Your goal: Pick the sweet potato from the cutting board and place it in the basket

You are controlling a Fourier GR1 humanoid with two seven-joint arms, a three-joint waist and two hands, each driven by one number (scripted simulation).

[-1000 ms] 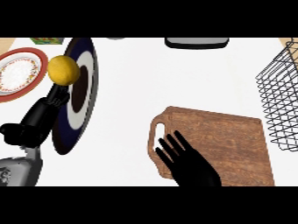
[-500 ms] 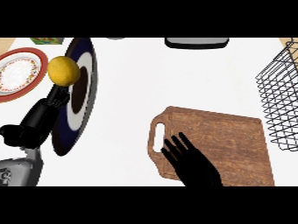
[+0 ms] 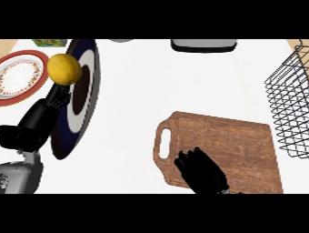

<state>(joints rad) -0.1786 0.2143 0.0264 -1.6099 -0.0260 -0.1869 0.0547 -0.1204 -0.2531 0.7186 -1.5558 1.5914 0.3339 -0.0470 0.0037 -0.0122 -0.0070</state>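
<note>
Right hand [image 3: 201, 172] shifted slightly toward 5 o'clock on cutting board [image 3: 237, 141]. Sweet potato not seen, possibly covered. Fingers are curled.

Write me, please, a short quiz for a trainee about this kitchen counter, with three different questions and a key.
1. True or false: the black wire basket stands left of the brown wooden cutting board.
2. Where is the right hand? A) over the cutting board; B) over the red-rimmed plate; C) inside the basket.
3. Fill in: the round ___ fruit is held in the left hand.
Key: 1 false; 2 A; 3 yellow.
</note>
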